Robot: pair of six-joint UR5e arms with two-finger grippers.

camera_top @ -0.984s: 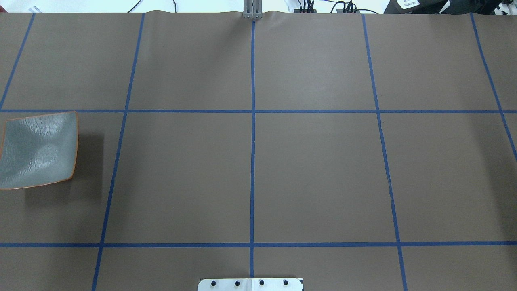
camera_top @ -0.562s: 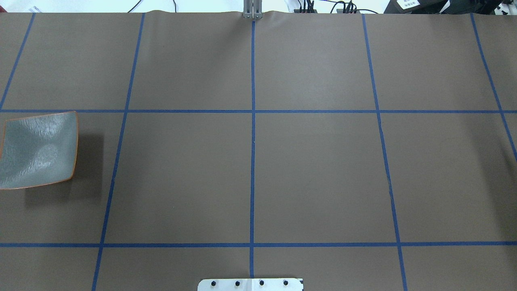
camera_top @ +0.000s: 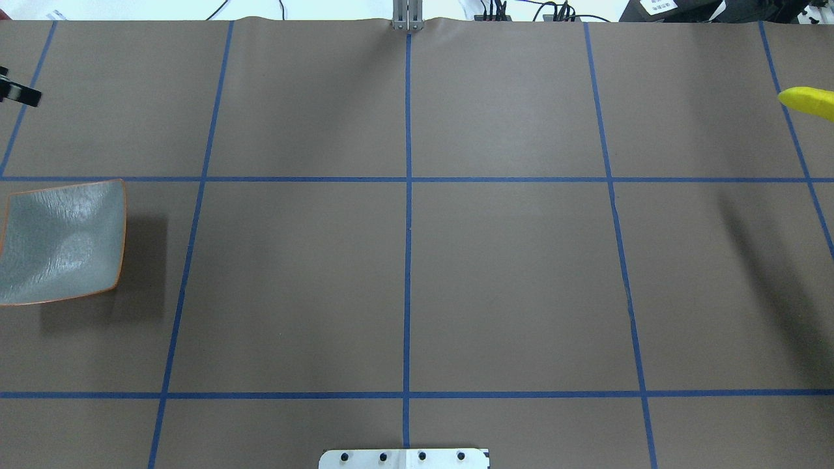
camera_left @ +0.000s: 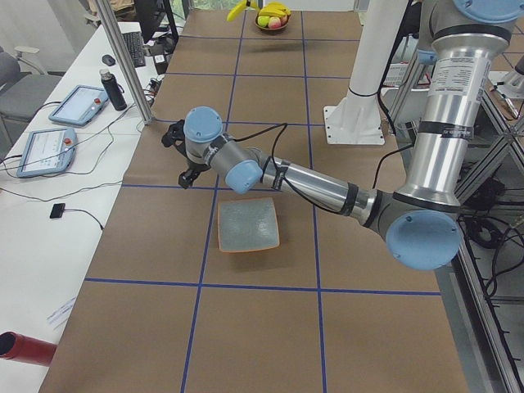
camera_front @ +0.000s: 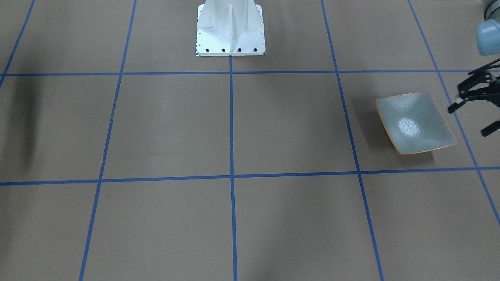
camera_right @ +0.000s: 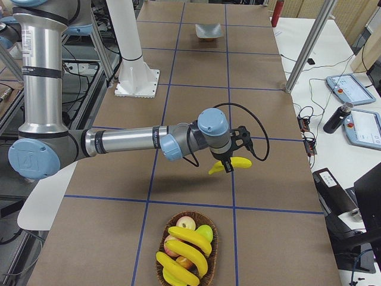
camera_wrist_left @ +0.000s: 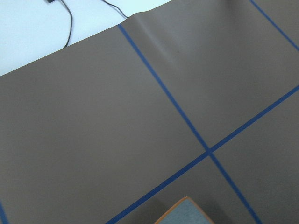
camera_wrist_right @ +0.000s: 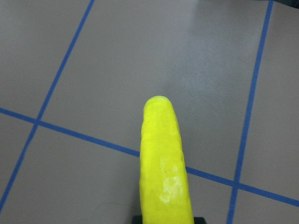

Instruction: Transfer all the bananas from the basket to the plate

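My right gripper [camera_right: 228,164] is shut on one yellow banana [camera_right: 231,164] and holds it above the table, a short way from the basket [camera_right: 213,250]. The banana shows in the lower middle of the right wrist view [camera_wrist_right: 163,163], and its tip shows at the right edge of the overhead view [camera_top: 808,101]. Four more bananas [camera_right: 189,238] lie in the basket. The grey-green plate [camera_top: 58,241] sits empty at the table's far left; it also shows in the front view [camera_front: 414,123]. My left gripper [camera_front: 470,120] hangs open and empty just beyond the plate.
The basket also holds an apple [camera_right: 186,223] and a green fruit [camera_right: 205,231]. The white robot base [camera_front: 230,29] stands at the table's near middle edge. Blue tape lines [camera_top: 408,228] grid the brown table. A metal post [camera_top: 406,16] stands at the far edge.
The banana's tip has come into the overhead view at the right edge. A black finger of my left gripper has come in at the upper left edge. The plate has not moved.
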